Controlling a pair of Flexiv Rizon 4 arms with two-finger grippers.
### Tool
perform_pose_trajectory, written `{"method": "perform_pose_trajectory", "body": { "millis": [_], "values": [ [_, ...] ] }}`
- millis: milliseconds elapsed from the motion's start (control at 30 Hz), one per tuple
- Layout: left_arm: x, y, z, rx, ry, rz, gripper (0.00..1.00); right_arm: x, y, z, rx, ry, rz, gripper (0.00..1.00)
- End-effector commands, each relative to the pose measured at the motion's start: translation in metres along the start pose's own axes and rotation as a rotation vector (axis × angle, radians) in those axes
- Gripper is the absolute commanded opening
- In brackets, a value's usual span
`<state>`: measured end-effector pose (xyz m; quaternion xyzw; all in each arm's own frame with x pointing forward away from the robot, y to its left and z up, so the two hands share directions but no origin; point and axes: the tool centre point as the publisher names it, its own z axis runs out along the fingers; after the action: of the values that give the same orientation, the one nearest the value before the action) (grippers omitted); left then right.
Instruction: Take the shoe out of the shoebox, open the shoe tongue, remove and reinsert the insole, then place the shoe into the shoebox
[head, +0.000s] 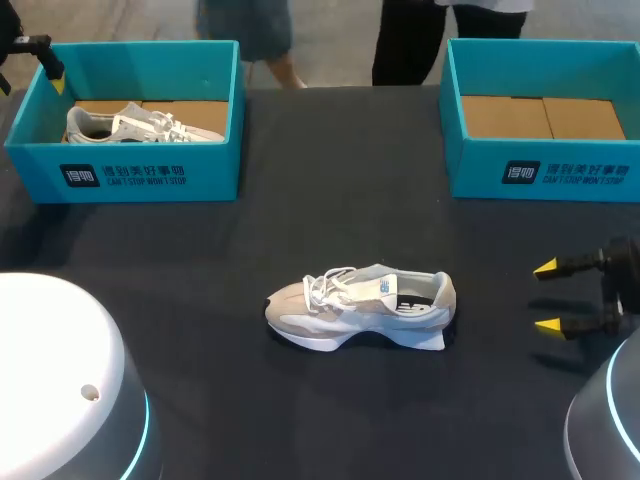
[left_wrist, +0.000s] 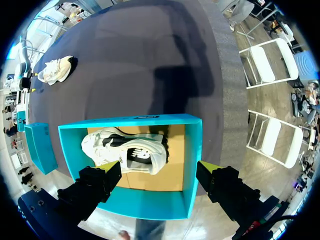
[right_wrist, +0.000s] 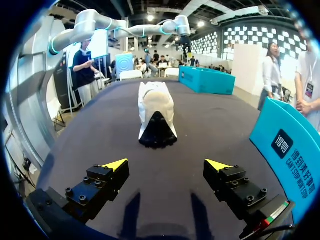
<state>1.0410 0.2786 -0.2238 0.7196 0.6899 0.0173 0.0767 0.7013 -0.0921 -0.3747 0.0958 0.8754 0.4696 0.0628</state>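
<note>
1. Left gripper (left_wrist: 160, 167): fingers spread wide, empty, above the far-left shoebox (left_wrist: 194, 150) containing one shoe (left_wrist: 125, 150);
2. Right gripper (head: 547, 297): fingers spread wide, empty, near right;
3. Second shoe (head: 360, 308): upright at mid-table, toe pointing left.

The left shoebox (head: 215, 165) at the tabletop's far left corner and the right shoebox (head: 475, 170) at its far right corner each carry a dark square logo on the front wall, followed by two lines of dark lettering. The shoe (head: 360, 305) at the tabletop's middle bears a small blue mark on its tongue, too small to read.
</note>
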Motion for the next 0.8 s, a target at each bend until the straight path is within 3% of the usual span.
{"method": "perform_pose_trajectory", "body": {
  "millis": [33,433,800],
  "values": [
    [0.000,-0.001,0.000,-0.003,0.002,0.000,1.00,-0.001,0.000,0.001,0.003,0.001,0.000,1.00],
    [0.000,-0.001,0.000,-0.003,0.002,0.000,1.00,-0.001,0.000,0.001,0.003,0.001,0.000,1.00],
    [0.000,-0.001,0.000,-0.003,0.002,0.000,1.00,0.008,0.009,0.017,0.001,-0.001,0.010,1.00]
  ]
}}
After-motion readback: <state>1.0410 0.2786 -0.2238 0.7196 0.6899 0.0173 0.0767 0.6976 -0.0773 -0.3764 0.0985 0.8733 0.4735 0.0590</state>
